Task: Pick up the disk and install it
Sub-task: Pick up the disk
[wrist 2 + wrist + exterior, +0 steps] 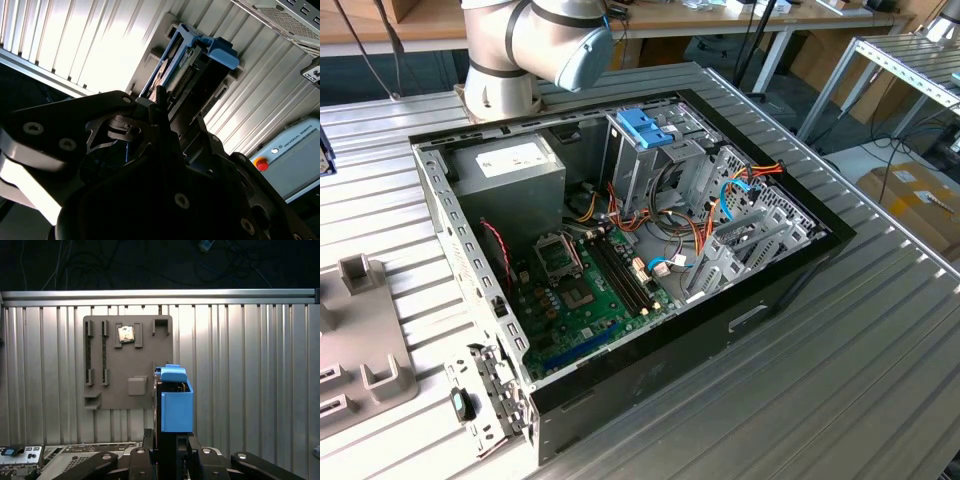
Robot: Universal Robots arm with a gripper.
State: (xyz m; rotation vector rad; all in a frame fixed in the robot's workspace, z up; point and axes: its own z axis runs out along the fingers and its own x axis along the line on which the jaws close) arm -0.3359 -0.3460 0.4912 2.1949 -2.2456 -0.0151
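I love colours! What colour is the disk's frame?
The disk's frame is bright blue, clearest in the first wrist view.

Open computer case (750, 318), grey fixture plate (120, 371), ribbed table (840, 400)

You have the disk (176, 405) edge-on in the first wrist view: a dark drive framed by its bright blue carrier, standing upright, clasped in the gripper (171, 442) above the ribbed worktop (250, 365).

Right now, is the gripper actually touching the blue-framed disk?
Touching. In the first wrist view the gripper clamps the disk from both sides, its jaws pressed flush against it with no gap showing.
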